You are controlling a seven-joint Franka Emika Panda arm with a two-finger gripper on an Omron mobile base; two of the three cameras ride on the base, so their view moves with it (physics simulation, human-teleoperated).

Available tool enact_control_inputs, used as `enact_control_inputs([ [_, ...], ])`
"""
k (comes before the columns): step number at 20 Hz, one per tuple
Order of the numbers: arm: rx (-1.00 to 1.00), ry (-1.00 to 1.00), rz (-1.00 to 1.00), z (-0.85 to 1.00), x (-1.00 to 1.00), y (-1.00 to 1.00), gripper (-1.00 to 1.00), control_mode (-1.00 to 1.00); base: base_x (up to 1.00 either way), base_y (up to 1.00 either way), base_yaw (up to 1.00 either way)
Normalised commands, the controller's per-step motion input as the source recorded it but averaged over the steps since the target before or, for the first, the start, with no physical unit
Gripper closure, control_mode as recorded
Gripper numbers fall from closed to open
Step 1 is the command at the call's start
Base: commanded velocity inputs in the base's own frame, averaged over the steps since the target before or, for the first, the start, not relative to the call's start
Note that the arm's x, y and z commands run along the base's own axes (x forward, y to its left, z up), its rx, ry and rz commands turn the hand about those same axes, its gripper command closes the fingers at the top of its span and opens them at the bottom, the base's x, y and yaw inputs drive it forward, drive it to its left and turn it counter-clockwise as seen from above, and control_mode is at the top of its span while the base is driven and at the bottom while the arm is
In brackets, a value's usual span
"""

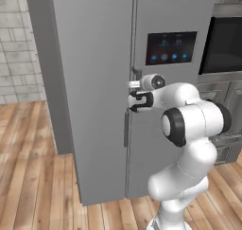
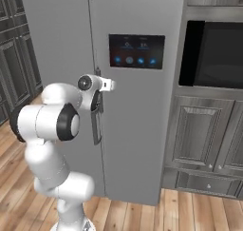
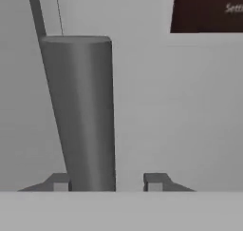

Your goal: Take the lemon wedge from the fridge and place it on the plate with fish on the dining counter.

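The tall grey double-door fridge [image 1: 99, 82] stands shut. The robot's hand [image 3: 107, 181] straddles its dark grey vertical handle [image 3: 80, 111], left fingertip [image 3: 59, 181] touching, the right apart: not yet clenched on it.

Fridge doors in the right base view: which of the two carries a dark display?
The right-hand door, beside the oven; its dark display sits in the upper part. The left-hand door is plain grey.

Even flat light, soft rendered blur
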Motion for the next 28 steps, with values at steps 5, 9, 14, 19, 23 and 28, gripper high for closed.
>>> enact_control_inputs([
  [5,0.10,-0.02,-0.32,0.47,-1.00,-0.76,1.00,-1.00,0.00,0.00,0.00],
  [9,0.09,0.00,-0.41,0.56,-1.00,-0.89,1.00,-1.00,0.00,0.00,0.00],
  [14,0.10,0.00,-0.43,0.57,-1.00,-0.95,1.00,-1.00,0.00,0.00,0.00],
  [19,0.17,0.00,-0.47,0.74,-1.00,-0.92,1.00,-1.00,0.00,0.00,0.00],
  [23,0.16,0.00,-0.46,0.84,-1.00,-0.74,-1.00,-1.00,0.00,0.00,0.00],
  [28,0.00,-0.04,-0.28,0.93,-0.82,0.48,-1.00,-1.00,0.00,0.00,0.00],
])
